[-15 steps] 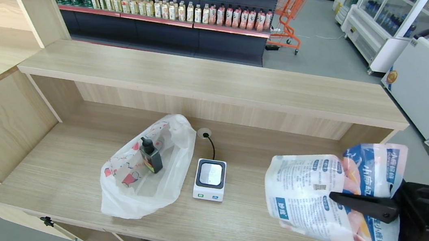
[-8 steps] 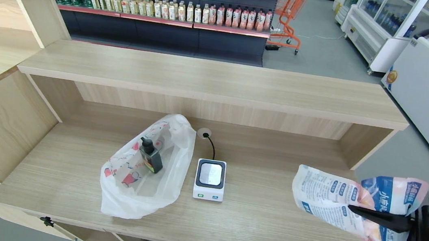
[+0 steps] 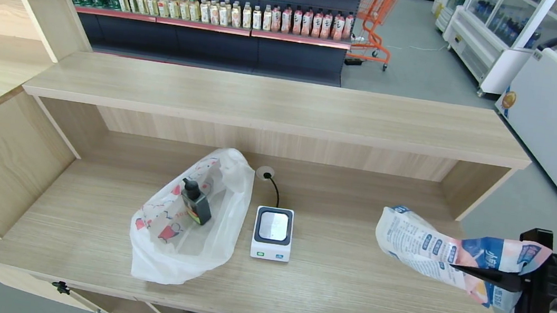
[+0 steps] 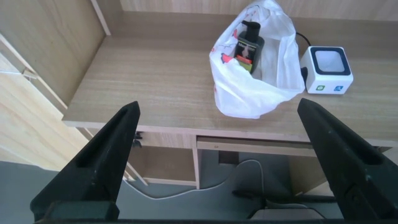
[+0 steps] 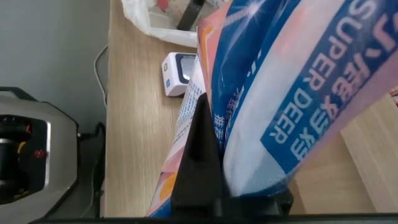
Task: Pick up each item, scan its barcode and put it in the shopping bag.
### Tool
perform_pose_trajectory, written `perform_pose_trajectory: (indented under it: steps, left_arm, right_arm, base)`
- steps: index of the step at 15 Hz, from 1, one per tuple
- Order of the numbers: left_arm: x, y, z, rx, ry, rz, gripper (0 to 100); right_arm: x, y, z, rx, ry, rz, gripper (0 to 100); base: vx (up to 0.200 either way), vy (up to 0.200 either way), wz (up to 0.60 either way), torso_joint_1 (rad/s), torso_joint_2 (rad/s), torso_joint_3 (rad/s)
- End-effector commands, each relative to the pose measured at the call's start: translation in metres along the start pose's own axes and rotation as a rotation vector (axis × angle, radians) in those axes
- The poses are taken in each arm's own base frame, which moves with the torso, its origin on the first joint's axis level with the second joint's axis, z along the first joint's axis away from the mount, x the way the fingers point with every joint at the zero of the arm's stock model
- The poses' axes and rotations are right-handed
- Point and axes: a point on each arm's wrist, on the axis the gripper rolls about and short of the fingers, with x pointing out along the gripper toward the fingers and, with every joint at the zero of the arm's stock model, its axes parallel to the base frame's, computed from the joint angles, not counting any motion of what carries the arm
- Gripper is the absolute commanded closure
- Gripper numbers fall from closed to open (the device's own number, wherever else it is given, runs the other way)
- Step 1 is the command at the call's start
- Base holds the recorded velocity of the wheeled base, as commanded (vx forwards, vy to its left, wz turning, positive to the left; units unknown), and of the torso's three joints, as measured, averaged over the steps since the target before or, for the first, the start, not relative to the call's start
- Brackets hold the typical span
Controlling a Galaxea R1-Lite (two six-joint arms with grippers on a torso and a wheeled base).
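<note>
My right gripper [image 3: 500, 280] is shut on a blue, white and pink snack packet [image 3: 427, 245], held above the counter's right end, its white printed side tilted up. In the right wrist view the packet [image 5: 292, 93] presses against one black finger [image 5: 202, 155]. A white barcode scanner [image 3: 273, 233] sits at mid-counter, glass facing up. To its left lies the open white shopping bag [image 3: 176, 250] with a dark pump bottle [image 3: 196, 202] inside. My left gripper [image 4: 217, 109] hangs open in front of the counter's near edge, with the shopping bag [image 4: 249, 93] and scanner [image 4: 328, 68] beyond it.
The wooden counter [image 3: 320, 289] has a raised shelf [image 3: 274, 103] behind and a side wall [image 3: 1, 160] on the left. The scanner's cable [image 3: 274, 190] runs to a hole at the back. Drink shelves, freezers and an orange cart stand beyond.
My right gripper has carried the packet down and to the right, farther from the camera. The packet has turned flatter. Bag, bottle and scanner have stayed put.
</note>
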Motion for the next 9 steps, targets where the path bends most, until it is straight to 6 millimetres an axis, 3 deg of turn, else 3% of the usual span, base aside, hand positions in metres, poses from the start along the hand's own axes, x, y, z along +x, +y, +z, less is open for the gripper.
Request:
perform_pose_trajectory:
  steps: [1, 8, 9]
  left_arm:
    - [0.0000, 0.0000, 0.0000, 0.000, 0.000, 0.001, 0]
    - [0.0000, 0.0000, 0.0000, 0.002, 0.000, 0.000, 0]
    - [0.0000, 0.0000, 0.0000, -0.003, 0.000, 0.000, 0]
  right_arm:
    - [-0.0005, -0.0007, 0.0047, -0.018, 0.009, -0.007, 100]
    - [-0.0013, 0.0055, 0.0020, 0.005, 0.087, -0.018, 100]
    - [-0.0015, 0.0050, 0.0025, 0.005, 0.088, -0.020, 100]
  base:
    - [0.000, 0.000, 0.00, 0.000, 0.00, 0.000]
    - [0.000, 0.000, 0.00, 0.000, 0.00, 0.000]
    - [0.000, 0.200, 0.00, 0.002, 0.01, -0.002]
